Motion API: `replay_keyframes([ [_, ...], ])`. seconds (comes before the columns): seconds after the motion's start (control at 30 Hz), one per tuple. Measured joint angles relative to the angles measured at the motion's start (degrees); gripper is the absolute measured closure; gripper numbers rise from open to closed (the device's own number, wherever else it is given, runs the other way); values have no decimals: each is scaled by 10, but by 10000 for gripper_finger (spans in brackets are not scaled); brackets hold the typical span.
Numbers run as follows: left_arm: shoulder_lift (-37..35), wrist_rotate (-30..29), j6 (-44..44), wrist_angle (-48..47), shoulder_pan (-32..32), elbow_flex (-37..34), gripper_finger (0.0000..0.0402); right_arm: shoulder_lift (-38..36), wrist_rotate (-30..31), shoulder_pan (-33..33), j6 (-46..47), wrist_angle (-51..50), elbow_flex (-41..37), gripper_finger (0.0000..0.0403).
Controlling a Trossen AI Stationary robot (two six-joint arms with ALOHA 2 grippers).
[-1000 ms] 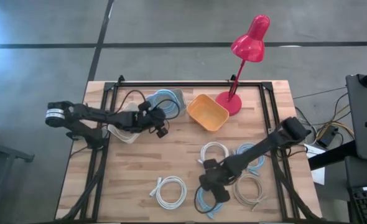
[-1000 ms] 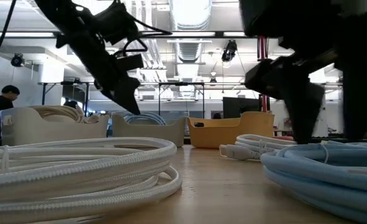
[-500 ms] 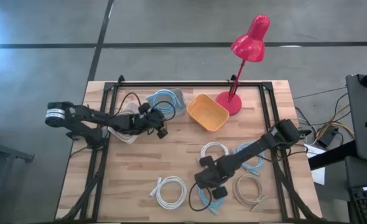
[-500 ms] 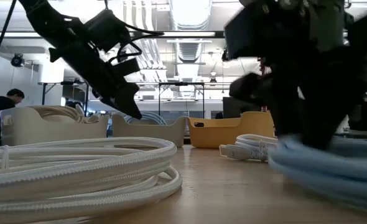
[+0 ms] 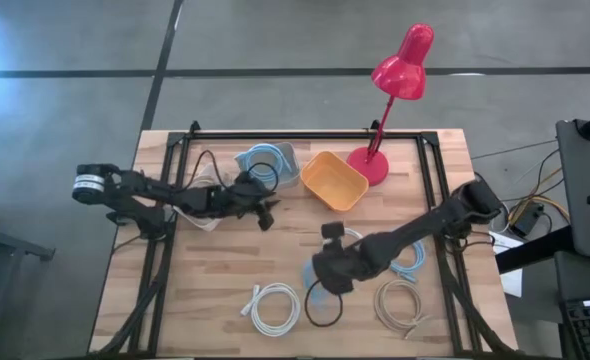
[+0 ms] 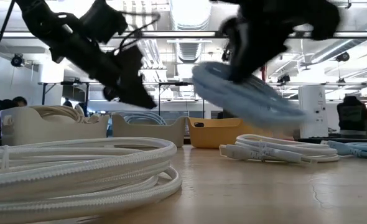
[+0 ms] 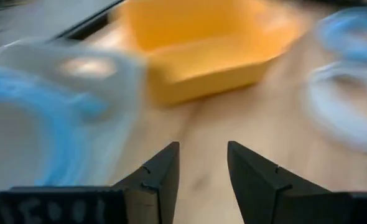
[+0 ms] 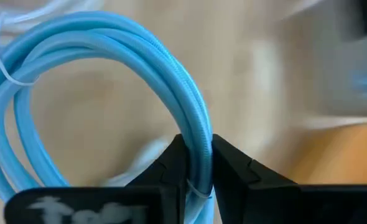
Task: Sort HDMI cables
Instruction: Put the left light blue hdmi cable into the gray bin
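Light blue cable coil (image 8: 102, 87) hangs pinched between right jaws, off table.

High cam straight down over whole table (image 5: 225, 250); low cam tabletop level, both catch yellow bin (image 5: 333, 180); wrist cams close-up.

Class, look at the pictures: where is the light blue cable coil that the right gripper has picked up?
The light blue coil hangs off the table, pinched in the right gripper. In the high view it sits front of centre, between the white coil and the tan coil.
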Motion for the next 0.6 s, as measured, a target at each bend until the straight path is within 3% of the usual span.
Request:
replay_keyframes([
  [0.1,0,90,0,74,-11,0,262,-4,89,-6,-33,4,1,351],
  [0.27,0,213,-13,151,-25,0,262,1,147,-29,-64,6,-6,353],
  [0.37,0,219,-34,156,-30,0,262,1,180,-47,-64,9,-7,352],
  [0.6,17,171,-92,171,-32,0,262,2,206,-79,-62,42,-3,352],
])
